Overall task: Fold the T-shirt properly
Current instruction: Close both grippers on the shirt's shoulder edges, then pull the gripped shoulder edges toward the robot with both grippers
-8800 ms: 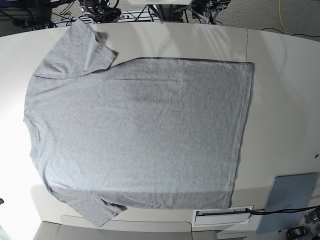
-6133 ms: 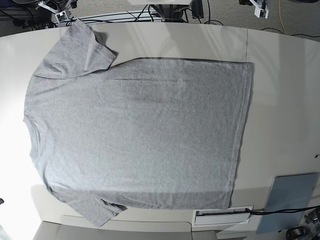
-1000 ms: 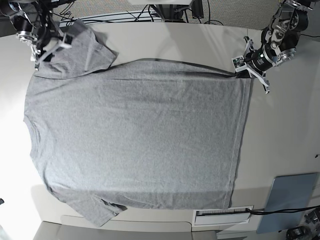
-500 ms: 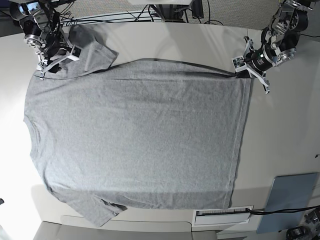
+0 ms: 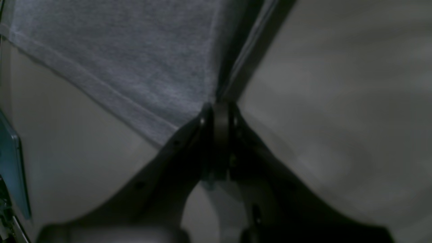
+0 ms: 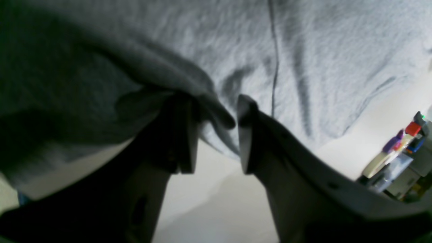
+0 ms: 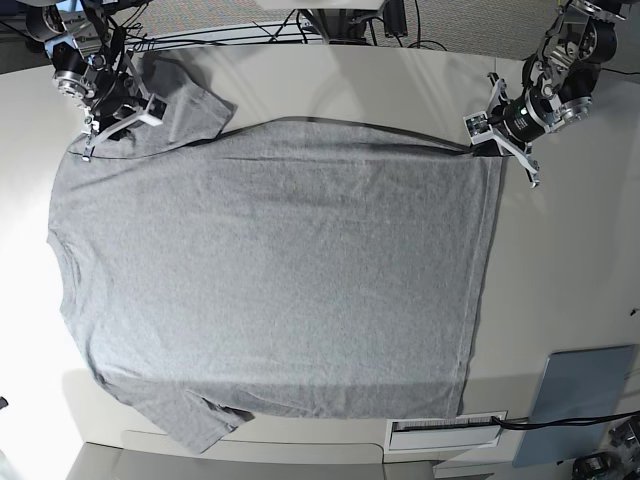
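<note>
The grey T-shirt [image 7: 270, 260] lies spread flat on the pale table [image 7: 570, 260], neck to the left and hem to the right. My left gripper [image 7: 492, 140] is shut on the hem's far corner. The left wrist view shows the left gripper [image 5: 219, 109] with its fingers pressed together on the T-shirt [image 5: 135, 50] edge, which is lifted a little. My right gripper [image 7: 118, 125] sits on the far sleeve. In the right wrist view the right gripper [image 6: 213, 103] stands open, with a raised fold of the T-shirt [image 6: 303, 50] between its fingers.
A blue-grey panel [image 7: 582, 390] and a white label strip [image 7: 445, 430] lie at the table's near right edge. Cables [image 7: 330, 20] run behind the far edge. Bottles [image 6: 401, 152] stand off to one side in the right wrist view.
The right gripper has moved up and over to the far sleeve, bunching the cloth under it. The left gripper has closed on the hem corner.
</note>
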Action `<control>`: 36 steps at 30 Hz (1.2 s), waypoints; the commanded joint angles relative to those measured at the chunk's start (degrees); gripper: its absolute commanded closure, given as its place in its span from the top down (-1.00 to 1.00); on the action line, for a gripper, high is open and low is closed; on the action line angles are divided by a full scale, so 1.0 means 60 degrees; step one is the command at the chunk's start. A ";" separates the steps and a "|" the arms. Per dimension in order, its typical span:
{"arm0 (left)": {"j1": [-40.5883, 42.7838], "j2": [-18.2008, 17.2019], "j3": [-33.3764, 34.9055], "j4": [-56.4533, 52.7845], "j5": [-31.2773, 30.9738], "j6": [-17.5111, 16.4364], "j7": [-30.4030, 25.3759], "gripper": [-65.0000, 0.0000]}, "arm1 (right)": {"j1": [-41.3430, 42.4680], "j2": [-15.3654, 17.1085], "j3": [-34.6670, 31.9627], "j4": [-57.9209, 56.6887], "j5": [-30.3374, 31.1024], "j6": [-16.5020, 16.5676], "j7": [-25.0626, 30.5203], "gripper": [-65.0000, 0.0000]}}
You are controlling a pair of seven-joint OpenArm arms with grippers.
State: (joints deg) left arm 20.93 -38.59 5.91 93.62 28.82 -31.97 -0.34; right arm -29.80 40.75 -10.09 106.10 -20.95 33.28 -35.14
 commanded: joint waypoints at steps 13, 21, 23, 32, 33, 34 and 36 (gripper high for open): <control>0.0186 -0.0073 0.0076 -0.0193 0.0342 -0.0656 0.0754 -1.00 | 0.0186 0.0062 -0.0018 -0.0018 0.0339 0.0674 0.0015 -0.79; 0.0189 -0.0084 0.0073 -0.0182 -0.0240 -0.1339 0.0769 -1.00 | 0.0160 0.0291 -0.0015 0.0200 0.1031 -0.0270 -0.0707 -1.00; 0.0237 -0.0087 0.0073 -0.0113 -0.0637 -0.1339 0.1016 -1.00 | 0.0062 0.0510 -0.0004 0.0543 0.1133 -0.0273 -0.1027 -1.00; 0.1534 -0.0568 0.0036 0.0998 -0.2000 -0.0801 0.2535 -1.00 | -0.1220 0.1140 0.0586 0.1563 0.1133 -0.0295 -0.1435 -1.00; 0.1716 -0.0659 0.0033 0.1082 -0.2000 -0.0714 0.2619 -1.00 | -0.1392 0.1140 0.0667 0.1603 0.1133 -0.0295 -0.1450 -1.00; 0.1894 -0.0725 0.0026 0.1155 -0.2004 -0.0601 0.2677 -1.00 | -0.1555 0.1144 0.0732 0.1650 0.1133 -0.0295 -0.1483 -1.00; 0.2182 -0.0776 -0.0055 0.1228 -0.2065 -0.0412 0.2750 -1.00 | -0.1869 0.1144 0.0863 0.1778 0.1133 -0.0302 -0.1581 -1.00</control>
State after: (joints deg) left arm 32.36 -42.48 5.19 101.84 14.59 -30.85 10.48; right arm -40.95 46.65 -5.56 115.87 -13.63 31.70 -44.21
